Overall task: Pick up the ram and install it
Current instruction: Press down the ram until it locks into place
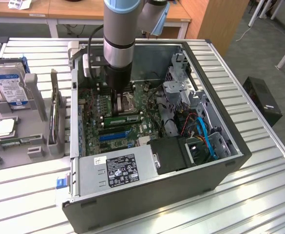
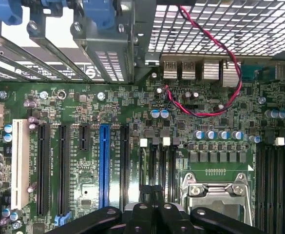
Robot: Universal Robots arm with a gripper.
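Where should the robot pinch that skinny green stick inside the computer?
Probably mid-length on the ram, pinching its two flat faces from straight above. It seems to stand on edge on the motherboard with parts close beside it, so just its long top edge is free.

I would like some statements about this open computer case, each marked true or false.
1. The gripper is inside the computer case, over the motherboard. True.
2. The gripper is open wide. False: it is shut.
3. A ram stick lies on the motherboard near the gripper. True.
4. The hard drive sits inside the case. False: it stands in a holder outside, at the exterior view's left.
5. One expansion slot is blue. True.
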